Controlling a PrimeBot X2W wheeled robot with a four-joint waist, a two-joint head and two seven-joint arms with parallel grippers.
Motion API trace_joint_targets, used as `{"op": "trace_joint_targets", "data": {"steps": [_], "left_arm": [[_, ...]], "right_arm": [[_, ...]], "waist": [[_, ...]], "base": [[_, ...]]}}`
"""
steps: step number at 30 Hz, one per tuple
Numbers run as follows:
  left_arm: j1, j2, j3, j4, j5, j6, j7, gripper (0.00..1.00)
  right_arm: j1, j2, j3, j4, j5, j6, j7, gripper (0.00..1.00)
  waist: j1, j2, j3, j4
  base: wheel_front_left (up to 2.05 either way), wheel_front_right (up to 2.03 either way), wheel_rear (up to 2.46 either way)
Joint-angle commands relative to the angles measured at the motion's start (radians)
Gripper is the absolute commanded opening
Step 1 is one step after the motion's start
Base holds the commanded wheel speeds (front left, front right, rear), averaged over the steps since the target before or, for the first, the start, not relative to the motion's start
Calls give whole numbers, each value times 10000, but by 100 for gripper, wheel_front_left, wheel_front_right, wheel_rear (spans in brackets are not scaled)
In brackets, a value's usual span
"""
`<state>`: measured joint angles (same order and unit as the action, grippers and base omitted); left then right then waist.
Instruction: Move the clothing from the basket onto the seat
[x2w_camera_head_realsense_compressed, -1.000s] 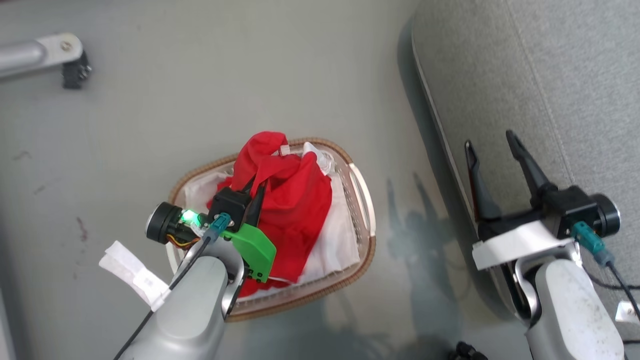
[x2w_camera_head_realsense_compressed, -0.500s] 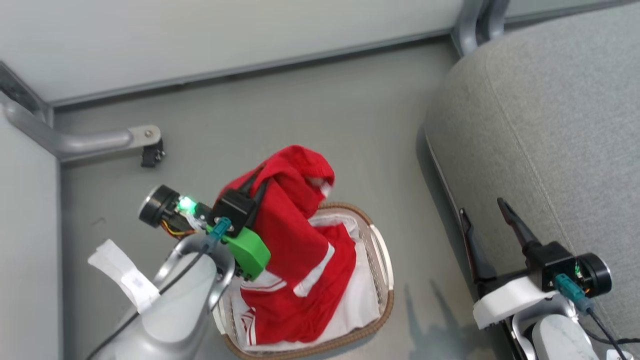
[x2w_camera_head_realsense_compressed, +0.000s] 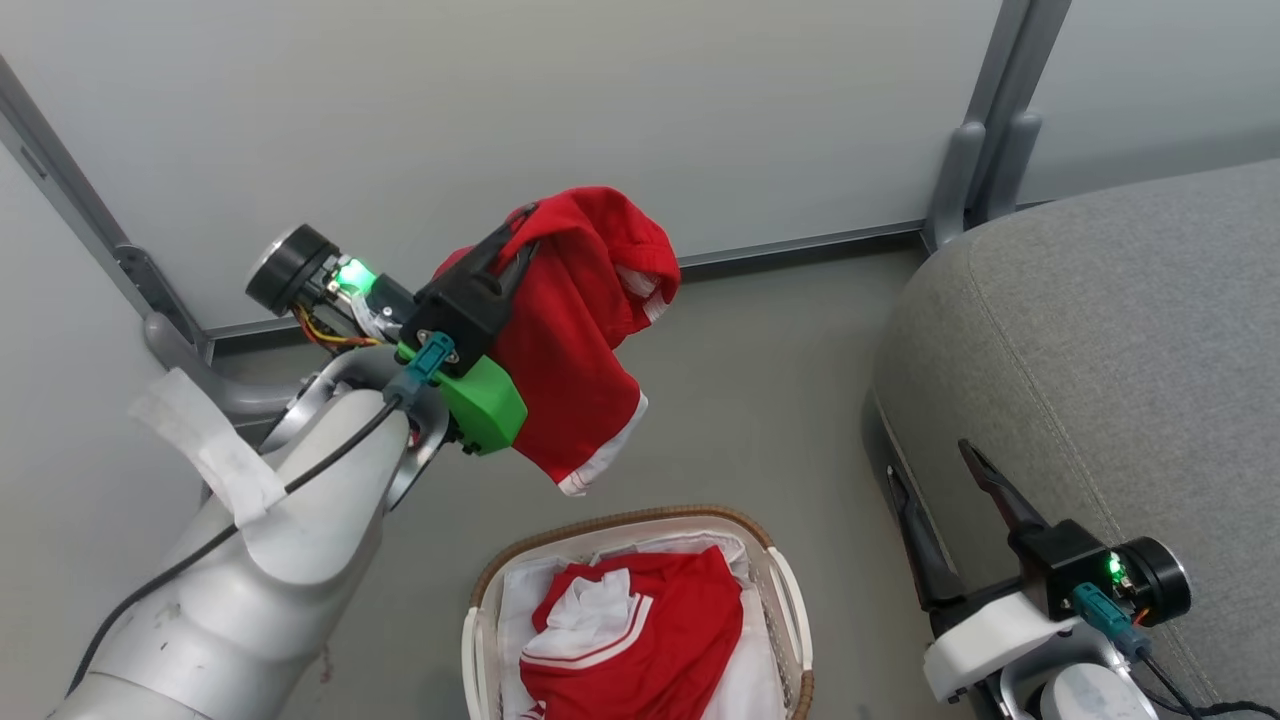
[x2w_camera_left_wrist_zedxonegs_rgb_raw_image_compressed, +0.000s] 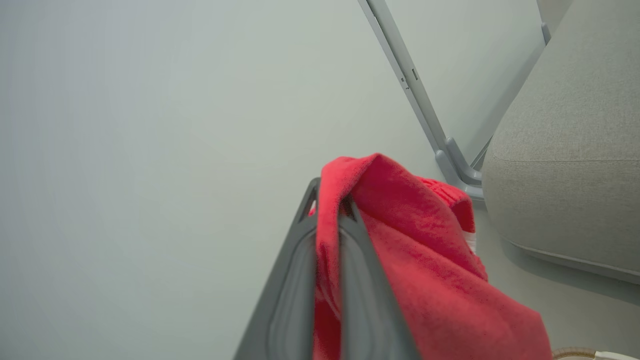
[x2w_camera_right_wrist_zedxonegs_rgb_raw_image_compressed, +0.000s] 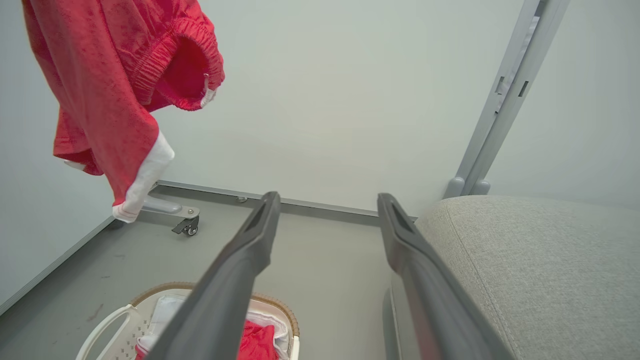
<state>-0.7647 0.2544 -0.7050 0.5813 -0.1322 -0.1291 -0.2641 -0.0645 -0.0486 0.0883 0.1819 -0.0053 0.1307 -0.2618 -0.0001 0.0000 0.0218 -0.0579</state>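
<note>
Hanging from our left gripper (x2w_camera_head_realsense_compressed: 522, 225), whose jaws are clamped on a fold, the lifted red garment (x2w_camera_head_realsense_compressed: 575, 330) droops clear of the basket (x2w_camera_head_realsense_compressed: 620, 517). It is terry-soft, with a gathered elastic band and white hem. We see the second red garment (x2w_camera_head_realsense_compressed: 650, 640), white-striped, crumpled inside that oval, woven-rimmed basket. Our right gripper (x2w_camera_head_realsense_compressed: 928, 458) gapes beside the grey fabric seat (x2w_camera_head_realsense_compressed: 1100, 350).

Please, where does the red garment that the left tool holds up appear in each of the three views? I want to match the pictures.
Head view: the red garment is at the upper centre-left, hanging from the left tool.
Left wrist view: it is at the lower centre, pinched between the two fingers and draping to the right.
Right wrist view: it is in the upper left corner, hanging in the air.
Shared landmark: the grey seat, at the right side of every view.
</note>
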Motion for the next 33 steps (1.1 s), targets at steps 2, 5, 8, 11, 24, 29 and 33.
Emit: {"op": "trace_joint_targets", "data": {"steps": [2, 5, 8, 11, 24, 29, 33], "left_arm": [[-461, 145, -153, -98, -197, -23, 57, 0], [-879, 207, -322, -167, -276, -22, 31, 0], [-1242, 182, -513, -246, -384, -21, 49, 0], [-1515, 133, -679, -359, -477, -12, 42, 0], [-2144, -254, -1276, -871, -701, -13, 131, 0], [-2173, -369, -1493, -1148, -677, -12, 132, 0], [-2051, -398, -1608, -1419, -732, -12, 183, 0]], "right_arm": [[-177, -33, 218, 3, -104, -1, -49, 100], [-383, -31, 578, 59, 2, 0, -49, 100], [-579, -36, 1089, 150, 161, -1, -49, 100], [-776, -33, 1570, 293, 335, 0, -49, 100], [-2171, -34, 3302, 1396, 1323, -1, -49, 100], [-2630, -38, 3520, 1907, 1522, -1, -49, 100], [-2965, -33, 3651, 2075, 1799, -1, -49, 100]], "waist": [[1, 0, -229, 126], [1, 0, -266, 121], [1, 0, -318, 139], [1, 0, -356, 170], [1, 0, -339, 444], [1, 0, -320, 565], [1, 0, -302, 636]], "base": [[0, 0, 0], [0, 0, 0], [0, 0, 0], [0, 0, 0], [0, 0, 0], [0, 0, 0], [0, 0, 0]]}}
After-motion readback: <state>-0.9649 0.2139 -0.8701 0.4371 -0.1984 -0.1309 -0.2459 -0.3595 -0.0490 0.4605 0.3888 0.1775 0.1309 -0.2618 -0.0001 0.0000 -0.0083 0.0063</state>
